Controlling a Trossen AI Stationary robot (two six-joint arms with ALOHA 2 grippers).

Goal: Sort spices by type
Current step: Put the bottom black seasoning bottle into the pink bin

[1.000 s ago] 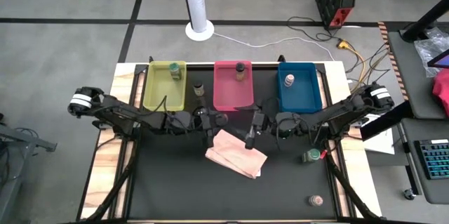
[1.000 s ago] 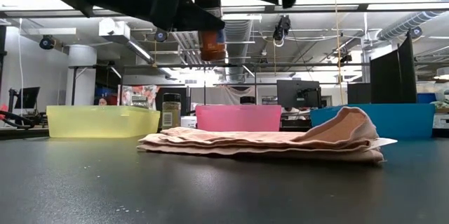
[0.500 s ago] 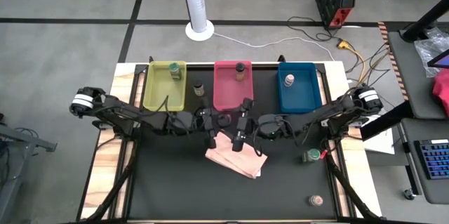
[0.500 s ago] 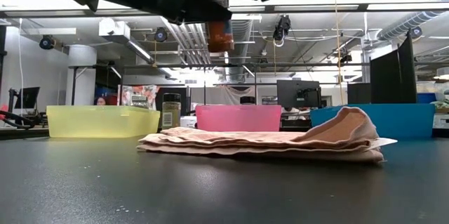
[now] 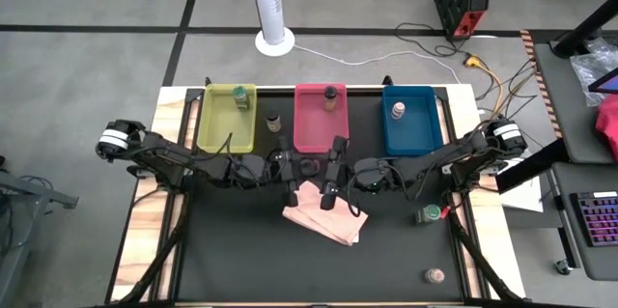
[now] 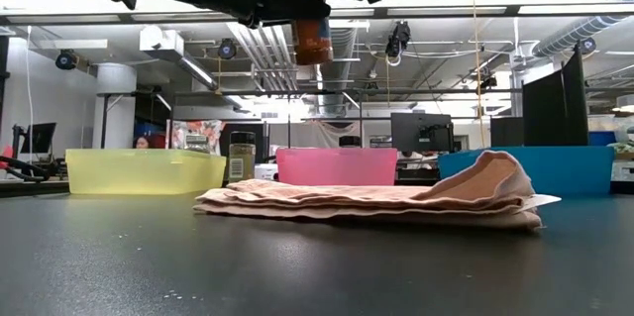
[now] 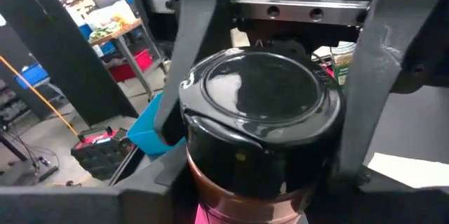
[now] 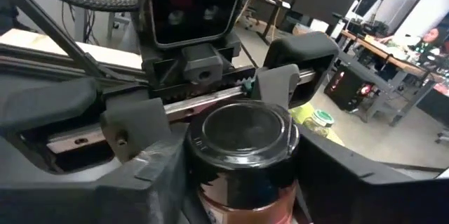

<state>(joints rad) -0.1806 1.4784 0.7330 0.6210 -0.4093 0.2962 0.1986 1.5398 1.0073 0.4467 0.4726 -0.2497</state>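
Note:
A spice jar [image 6: 313, 41] with brown contents and a black cap [image 7: 256, 108] hangs high over the tan cloth [image 5: 323, 213] at the table's middle. My left gripper [image 5: 293, 168] comes at it from the left and is shut on it. My right gripper [image 5: 328, 169] comes from the right and is closed around the same jar. Other spice jars stand in the yellow tray [image 5: 240, 99], the pink tray [image 5: 330, 94] and the blue tray [image 5: 398, 110]. My left gripper pinches the jar between its two fingers [image 7: 184, 76], on the sides at the cap and just under it [image 7: 210, 175]. The fingers lie about level, coming from the table's left. The jar stands upright, cap up, lifted clear above the cloth. My right gripper has its two fingers [image 8: 140, 175] against the jar's sides under the cap [image 8: 203, 196]. The fingers lie level, coming from the table's right, facing the left gripper. The jar stays upright and clear of the table.
Yellow [image 5: 214, 125], pink [image 5: 314, 129] and blue [image 5: 420, 129] trays line the far edge. One jar [image 5: 274, 122] stands on the table between the yellow and pink trays. A green-filled jar [image 5: 429, 213] and a pale one [image 5: 435, 275] sit near the right edge.
My right gripper has moved toward the table's left, from beside the blue tray to the jar held up by my left gripper, and now has its fingers around it. The jar has stayed upright and in the air.

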